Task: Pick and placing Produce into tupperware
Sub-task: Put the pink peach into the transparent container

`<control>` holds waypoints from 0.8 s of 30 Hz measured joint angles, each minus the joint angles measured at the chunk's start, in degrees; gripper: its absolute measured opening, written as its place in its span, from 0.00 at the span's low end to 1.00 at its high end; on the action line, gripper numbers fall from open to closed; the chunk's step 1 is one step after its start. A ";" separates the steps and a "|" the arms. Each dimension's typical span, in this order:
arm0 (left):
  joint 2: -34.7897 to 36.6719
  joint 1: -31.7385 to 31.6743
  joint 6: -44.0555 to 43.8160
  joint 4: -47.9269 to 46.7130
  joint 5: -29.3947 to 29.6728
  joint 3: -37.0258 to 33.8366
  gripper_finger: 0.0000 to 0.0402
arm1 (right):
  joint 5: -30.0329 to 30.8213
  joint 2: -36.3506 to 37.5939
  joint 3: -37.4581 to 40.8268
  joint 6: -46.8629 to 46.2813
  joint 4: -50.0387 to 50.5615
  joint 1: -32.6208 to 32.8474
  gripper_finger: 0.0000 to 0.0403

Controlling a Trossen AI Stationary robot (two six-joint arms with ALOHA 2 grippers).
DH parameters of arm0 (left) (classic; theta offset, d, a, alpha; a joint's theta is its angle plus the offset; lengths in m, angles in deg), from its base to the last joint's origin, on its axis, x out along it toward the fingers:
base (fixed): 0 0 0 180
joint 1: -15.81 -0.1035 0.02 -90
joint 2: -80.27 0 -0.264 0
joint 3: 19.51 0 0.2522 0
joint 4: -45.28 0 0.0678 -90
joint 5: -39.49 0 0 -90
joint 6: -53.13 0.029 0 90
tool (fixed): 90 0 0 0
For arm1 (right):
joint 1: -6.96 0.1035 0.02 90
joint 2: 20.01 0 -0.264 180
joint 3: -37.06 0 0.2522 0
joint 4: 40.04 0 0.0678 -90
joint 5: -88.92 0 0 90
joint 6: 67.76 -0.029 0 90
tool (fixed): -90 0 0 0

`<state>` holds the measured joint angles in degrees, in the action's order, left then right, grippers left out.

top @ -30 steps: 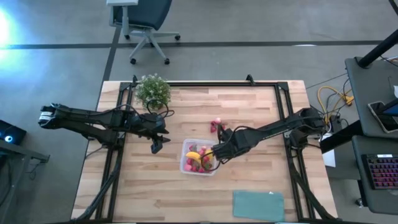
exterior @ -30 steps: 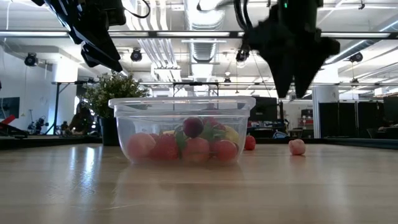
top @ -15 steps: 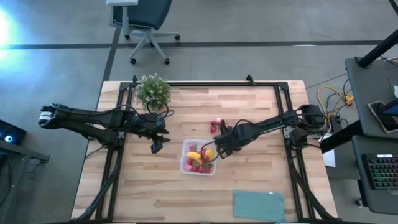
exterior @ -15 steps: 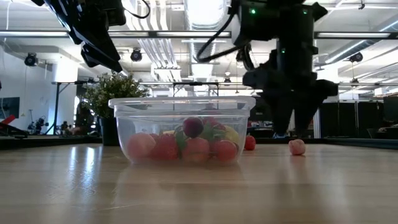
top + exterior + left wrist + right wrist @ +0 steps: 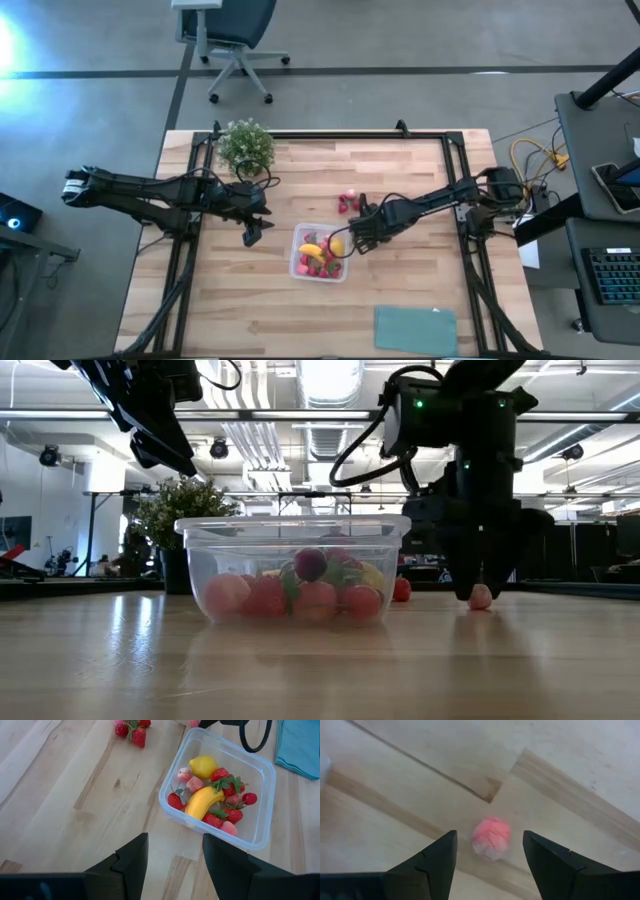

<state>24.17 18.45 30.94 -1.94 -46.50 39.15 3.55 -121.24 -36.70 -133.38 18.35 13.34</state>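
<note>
The clear tupperware (image 5: 320, 254) stands mid-table and holds a banana (image 5: 202, 802), a lemon (image 5: 203, 766) and several red and pink berries. My right gripper (image 5: 491, 862) is open and low at the table just right of the tupperware. Its fingers stand on either side of a pink berry (image 5: 491, 838) that lies on the wood without touching it; the low view also shows this pink berry (image 5: 480, 597). More berries (image 5: 347, 200) lie farther back. My left gripper (image 5: 252, 232) hangs open, raised, left of the tupperware.
A bushy potted plant (image 5: 245, 146) stands near the far left corner. A flat teal rectangle (image 5: 415, 330) lies by the near edge on the right. A black frame (image 5: 455, 160) runs around the table. Bare wood lies in front of the tupperware.
My right gripper has moved from just right of the tupperware a little toward the table's right edge and come down to the table, ending with its open fingers on either side of the pink berry. The left arm has kept still.
</note>
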 joint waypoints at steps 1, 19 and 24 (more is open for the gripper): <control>0.00 0.00 0.00 -0.01 -0.02 0.00 0.43 | 0.19 0.00 0.26 0.05 -0.53 -0.09 0.54; 0.00 0.00 0.00 -0.01 -0.02 0.00 0.43 | -0.12 0.00 0.37 1.19 -2.16 -0.80 0.33; 0.00 0.00 0.01 -0.01 0.10 0.00 0.43 | -0.13 0.00 0.34 1.17 -2.08 -0.80 0.30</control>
<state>24.17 18.44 30.94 -1.95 -46.41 39.15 3.42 -121.24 -36.36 -132.20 16.27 12.54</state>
